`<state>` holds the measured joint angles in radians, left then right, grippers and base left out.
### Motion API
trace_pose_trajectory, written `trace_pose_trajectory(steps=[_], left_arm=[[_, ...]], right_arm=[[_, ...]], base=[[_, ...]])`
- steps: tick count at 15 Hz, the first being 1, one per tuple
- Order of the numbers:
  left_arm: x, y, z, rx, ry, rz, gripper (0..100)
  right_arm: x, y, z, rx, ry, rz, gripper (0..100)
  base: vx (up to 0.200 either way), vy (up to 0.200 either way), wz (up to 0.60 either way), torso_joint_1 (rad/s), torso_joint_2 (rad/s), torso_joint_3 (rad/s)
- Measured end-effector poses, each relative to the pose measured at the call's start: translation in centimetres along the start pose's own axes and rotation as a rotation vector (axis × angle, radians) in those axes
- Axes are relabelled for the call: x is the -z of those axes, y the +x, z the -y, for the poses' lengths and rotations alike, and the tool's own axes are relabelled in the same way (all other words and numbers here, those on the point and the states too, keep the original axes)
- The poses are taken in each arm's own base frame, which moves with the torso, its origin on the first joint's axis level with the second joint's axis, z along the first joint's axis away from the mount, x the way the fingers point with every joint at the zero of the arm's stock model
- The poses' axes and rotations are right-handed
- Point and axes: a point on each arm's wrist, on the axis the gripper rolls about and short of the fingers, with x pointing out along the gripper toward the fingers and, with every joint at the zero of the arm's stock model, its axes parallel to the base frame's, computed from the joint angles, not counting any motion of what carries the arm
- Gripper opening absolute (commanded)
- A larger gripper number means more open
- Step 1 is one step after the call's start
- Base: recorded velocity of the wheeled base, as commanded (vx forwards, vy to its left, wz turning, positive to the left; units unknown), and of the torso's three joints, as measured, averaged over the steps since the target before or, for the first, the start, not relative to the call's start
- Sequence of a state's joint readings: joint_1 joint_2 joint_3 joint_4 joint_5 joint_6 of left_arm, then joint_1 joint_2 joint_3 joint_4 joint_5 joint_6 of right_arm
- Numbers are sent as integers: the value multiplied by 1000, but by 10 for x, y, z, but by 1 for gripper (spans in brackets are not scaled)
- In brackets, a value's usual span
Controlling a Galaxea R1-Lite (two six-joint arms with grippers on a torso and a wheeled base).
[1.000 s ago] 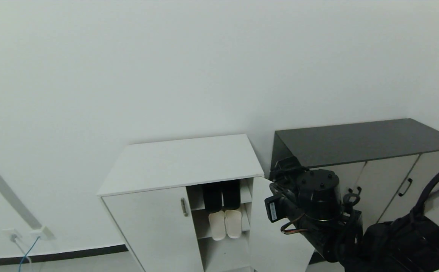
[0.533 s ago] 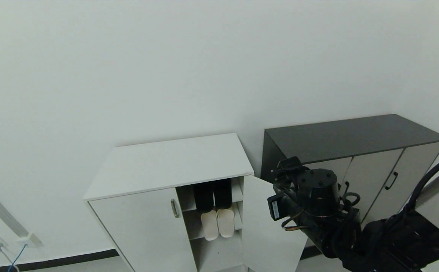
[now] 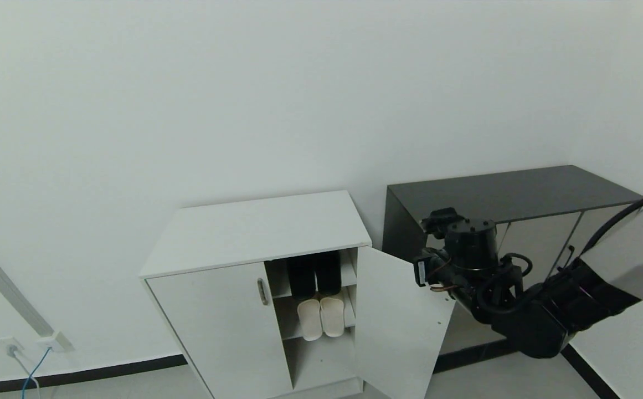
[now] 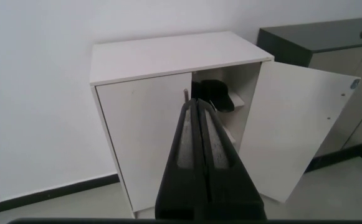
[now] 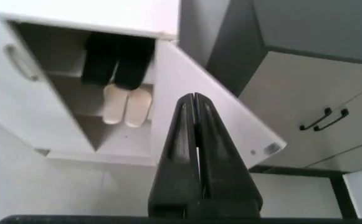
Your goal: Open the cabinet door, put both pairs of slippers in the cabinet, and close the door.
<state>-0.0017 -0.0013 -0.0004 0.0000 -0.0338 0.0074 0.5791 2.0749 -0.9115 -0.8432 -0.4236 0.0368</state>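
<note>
The black right arm (image 3: 520, 324) has a round screw-studded cap (image 3: 471, 237) and looped cables.

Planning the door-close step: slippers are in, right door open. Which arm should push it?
Right. The right tool, shut, is near the free edge of the open door; the left tool points at the cabinet front from farther back.

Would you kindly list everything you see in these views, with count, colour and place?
white cabinet: 1, white, against the wall; right door open, left door shut
black slippers: 1 pair, black, upper shelf inside
cream slippers: 1 pair, cream, shelf just below
dark sideboard: 1, dark grey, right of the white cabinet
wall sockets: 2, white, low left on the wall, one with a blue cable
left gripper: 1, black, shut, facing the cabinet front
right gripper: 1, black, shut, toward the open door
</note>
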Motion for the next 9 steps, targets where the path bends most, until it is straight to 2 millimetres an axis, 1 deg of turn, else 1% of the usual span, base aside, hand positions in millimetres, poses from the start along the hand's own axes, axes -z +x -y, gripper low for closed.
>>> trace_pose_trajectory(steps=[3,5,6,9], left_arm=[[0,0,0,0,0,0,0],[0,0,0,0,0,0,0],[0,0,0,0,0,0,0],[0,0,0,0,0,1,0]], right_arm=[[-2,20,21,13,60,-105,0],[-4,34,39,46,90,-113,0],[-3,39,43,59,95,-114,0],[9,60,59,95,107,-141,0]], base=[[0,0,0,0,0,0],[0,0,0,0,0,0],[0,0,0,0,0,0],[0,0,0,0,0,0]])
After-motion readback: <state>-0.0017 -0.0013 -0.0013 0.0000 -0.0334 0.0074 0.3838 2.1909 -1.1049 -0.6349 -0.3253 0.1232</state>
